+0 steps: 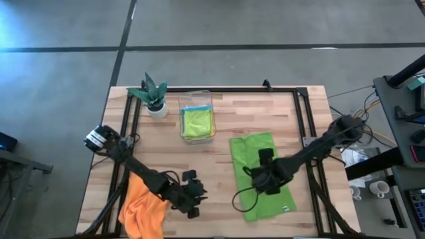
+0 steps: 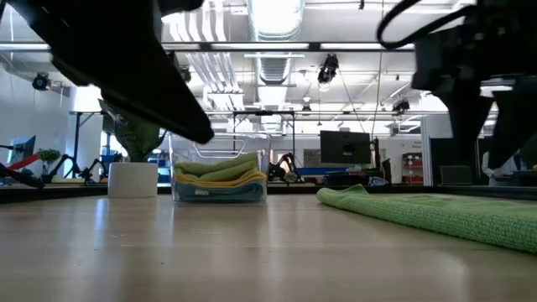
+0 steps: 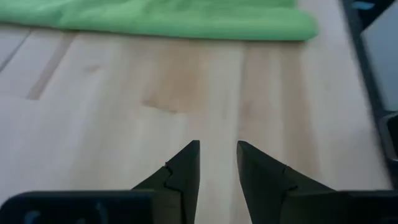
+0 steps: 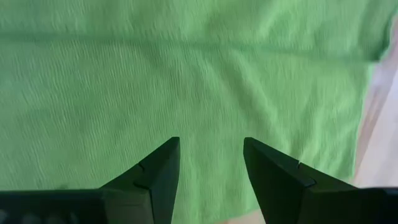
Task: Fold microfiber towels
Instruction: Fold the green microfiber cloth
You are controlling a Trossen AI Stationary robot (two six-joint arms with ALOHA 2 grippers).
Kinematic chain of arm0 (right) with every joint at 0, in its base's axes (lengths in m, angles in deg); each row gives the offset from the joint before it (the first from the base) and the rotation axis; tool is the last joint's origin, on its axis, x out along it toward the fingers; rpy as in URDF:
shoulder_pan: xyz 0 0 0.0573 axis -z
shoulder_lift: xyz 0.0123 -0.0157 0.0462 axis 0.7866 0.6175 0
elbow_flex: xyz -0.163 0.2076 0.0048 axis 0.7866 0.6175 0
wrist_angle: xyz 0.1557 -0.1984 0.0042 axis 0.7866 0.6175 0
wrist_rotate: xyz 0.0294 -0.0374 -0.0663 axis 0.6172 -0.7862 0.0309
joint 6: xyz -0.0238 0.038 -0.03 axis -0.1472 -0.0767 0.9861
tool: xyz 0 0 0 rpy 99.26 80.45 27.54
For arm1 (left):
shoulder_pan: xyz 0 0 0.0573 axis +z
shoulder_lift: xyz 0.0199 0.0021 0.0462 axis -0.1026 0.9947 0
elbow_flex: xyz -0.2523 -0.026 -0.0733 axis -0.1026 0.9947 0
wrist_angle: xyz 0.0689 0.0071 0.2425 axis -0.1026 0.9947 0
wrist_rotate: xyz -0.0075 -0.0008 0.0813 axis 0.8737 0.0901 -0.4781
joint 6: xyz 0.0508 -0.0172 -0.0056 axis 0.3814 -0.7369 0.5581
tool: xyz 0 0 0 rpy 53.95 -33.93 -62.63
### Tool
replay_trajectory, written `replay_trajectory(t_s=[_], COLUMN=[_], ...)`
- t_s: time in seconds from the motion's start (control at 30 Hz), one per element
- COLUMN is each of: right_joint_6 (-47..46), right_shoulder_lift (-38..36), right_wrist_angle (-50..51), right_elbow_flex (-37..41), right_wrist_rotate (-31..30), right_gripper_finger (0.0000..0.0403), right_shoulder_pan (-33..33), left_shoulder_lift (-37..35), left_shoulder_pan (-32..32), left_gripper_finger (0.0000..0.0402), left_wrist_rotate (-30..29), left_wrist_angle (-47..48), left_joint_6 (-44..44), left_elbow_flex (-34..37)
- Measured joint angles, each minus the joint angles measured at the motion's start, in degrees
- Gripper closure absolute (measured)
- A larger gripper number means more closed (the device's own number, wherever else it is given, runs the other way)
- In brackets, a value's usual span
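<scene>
Two end effectors empty: right end effector (image 4: pixel 210 155) parted above green towel (image 1: pixel 260 174) for folding; left end effector (image 3: pixel 217 158) narrowly parted over bare surface (image 3: pixel 124 112).

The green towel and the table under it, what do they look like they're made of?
The green towel looks like soft matte microfiber cloth: fine ribbed weave, gentle wrinkles. The table looks like pale wood planks with a smooth, faint sheen: grain and seams show. The right gripper hovers open over the towel.
</scene>
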Motion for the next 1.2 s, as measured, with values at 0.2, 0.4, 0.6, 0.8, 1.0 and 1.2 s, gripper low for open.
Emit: replay_trajectory(t_s=[0.2, 0.4, 0.6, 0.8, 1.0, 1.2], right_joint_6=[0.81, 0.2, -4.49, -5.68, -5.0, -5.98], right_shoulder_lift=[-9.41, -15.69, -20.98, -21.23, -21.02, -19.23], right_wrist_angle=[-16.35, -21.08, -21.43, -32.2, -35.21, -36.33], right_elbow_flex=[11.46, 18.22, 23.38, 30.23, 32.91, 33.91], right_wrist_rotate=[0.03, 0.03, 1.68, 2.01, 2.0, 1.77], right_gripper_finger=[0.0227, 0.0227, 0.0227, 0.0227, 0.0227, 0.0227], right_shoulder_pan=[1.12, 3.12, 0.26, 0.24, 0.43, 0.35], left_shoulder_lift=[1.87, 10.64, 19.48, 25.05, 30.21, 30.17], left_shoulder_pan=[2.42, 9.82, 13.78, 17.95, 20.51, 20.55], left_gripper_finger=[0.0311, 0.0311, 0.0311, 0.0311, 0.0311, 0.031], left_wrist_rotate=[0.68, 3.23, 6.43, 5.47, 7.86, 9.9], left_wrist_angle=[-4.47, -3.73, -4.68, -11.22, -12.32, -6.62], left_joint_6=[9.24, 20.67, 27.74, 28.18, 25.61, 24.84], left_elbow_flex=[-6.63, -15.87, -24.18, -29.18, -30.2, -29.25])
